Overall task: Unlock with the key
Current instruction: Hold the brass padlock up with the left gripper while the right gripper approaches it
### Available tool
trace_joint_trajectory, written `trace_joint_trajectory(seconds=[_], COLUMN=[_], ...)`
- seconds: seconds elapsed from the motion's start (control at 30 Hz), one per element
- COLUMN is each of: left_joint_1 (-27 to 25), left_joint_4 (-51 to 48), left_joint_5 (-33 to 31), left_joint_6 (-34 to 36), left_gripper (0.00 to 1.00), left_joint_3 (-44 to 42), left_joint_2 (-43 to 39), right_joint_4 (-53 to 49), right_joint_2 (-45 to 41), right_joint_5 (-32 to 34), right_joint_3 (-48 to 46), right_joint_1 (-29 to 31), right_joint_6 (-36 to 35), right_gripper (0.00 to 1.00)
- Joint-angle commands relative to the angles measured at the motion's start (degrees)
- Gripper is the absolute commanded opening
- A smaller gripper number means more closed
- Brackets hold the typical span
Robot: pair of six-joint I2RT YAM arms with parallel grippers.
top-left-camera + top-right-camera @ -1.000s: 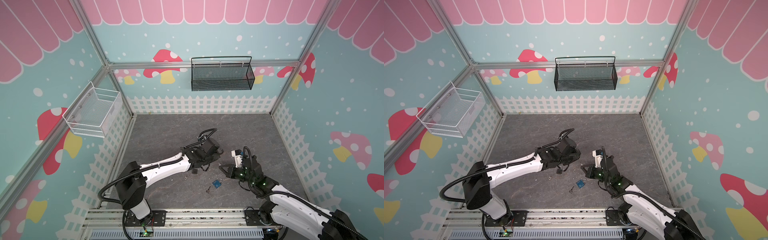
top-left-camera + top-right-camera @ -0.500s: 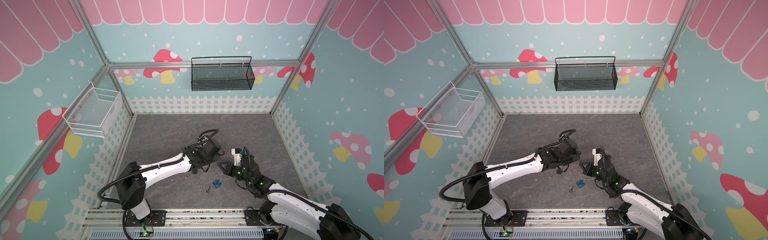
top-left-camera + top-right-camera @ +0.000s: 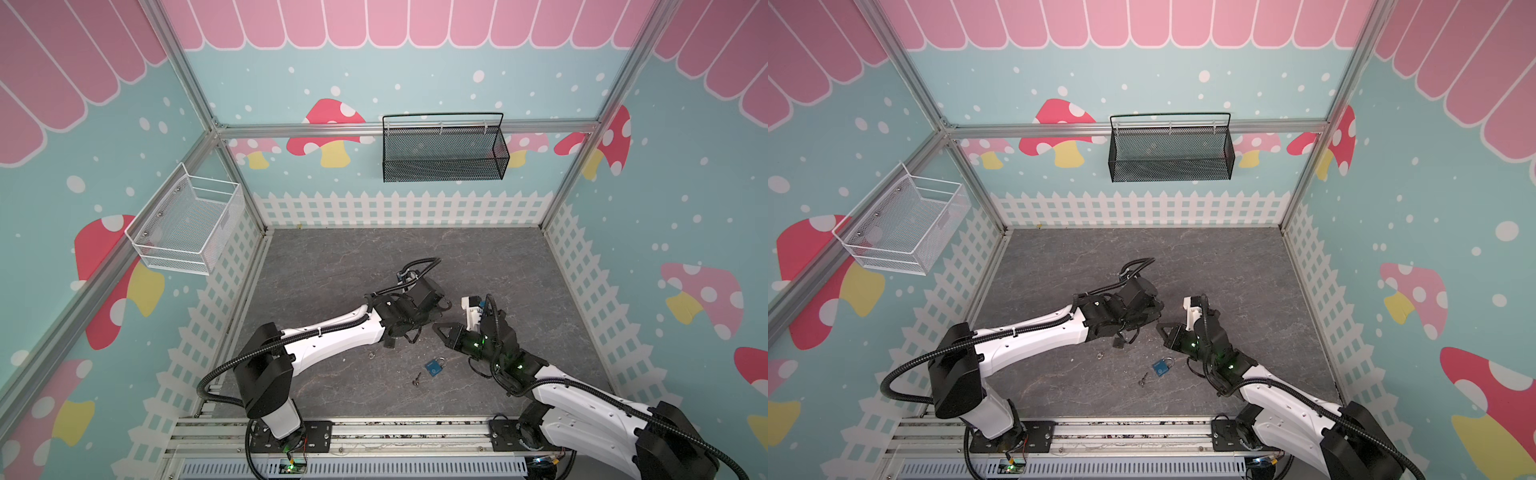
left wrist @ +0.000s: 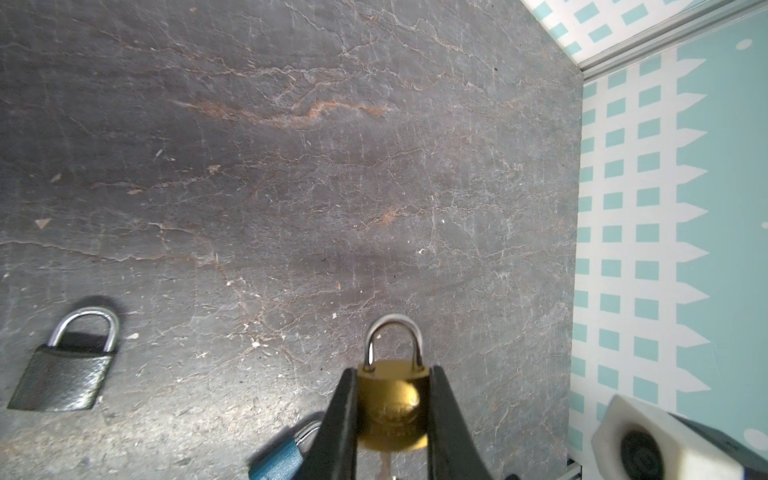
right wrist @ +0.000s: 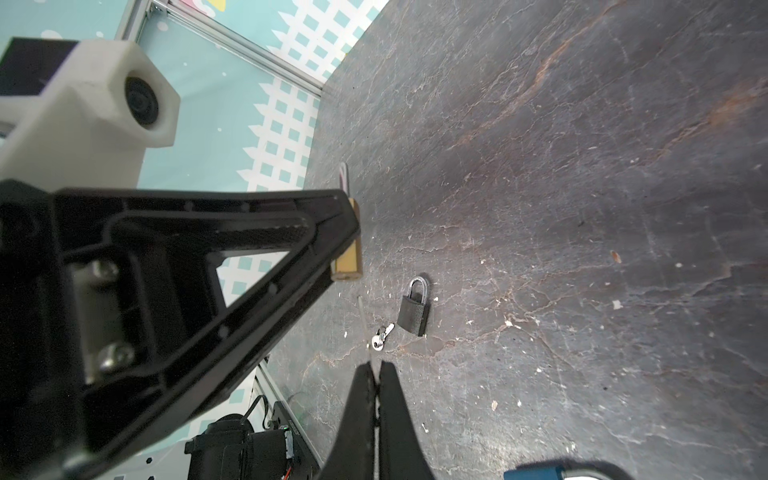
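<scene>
Holding steady matters, says one describer: the left gripper (image 4: 391, 376) clamps the brass padlock (image 4: 390, 401) by its sides.
Agreed, says the other: the right gripper (image 5: 376, 368) pinches the key (image 5: 365, 324) (thin, edge-on), tip just beside the padlock's base; it probably needs straight alignment before pushing in.

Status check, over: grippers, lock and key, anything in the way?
Left gripper shut on brass padlock. Right gripper shut on key, tip just off padlock's base, seemingly not in. Nothing between them; black padlock lies aside.
</scene>
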Motion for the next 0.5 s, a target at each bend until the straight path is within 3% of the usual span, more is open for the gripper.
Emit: trace_joint_trajectory(seconds=[0.0, 0.47], left_joint_1=[-0.46, -0.89], left_joint_4=[-0.76, -1.18], left_joint_5=[-1.81, -2.55], left_joint_6=[0.35, 0.62], left_gripper=[0.0, 0.0], left_joint_3=[1.76, 1.97], left_joint_2=[0.68, 0.44], right_joint_4=[1.48, 2.61], right_joint_2=[0.19, 1.51], right_joint_5=[1.3, 0.68], right_joint_3=[1.7, 2.24], right_joint_1=[0.38, 0.37], right_joint_6=[1.92, 3.01], right_gripper=[0.0, 0.0])
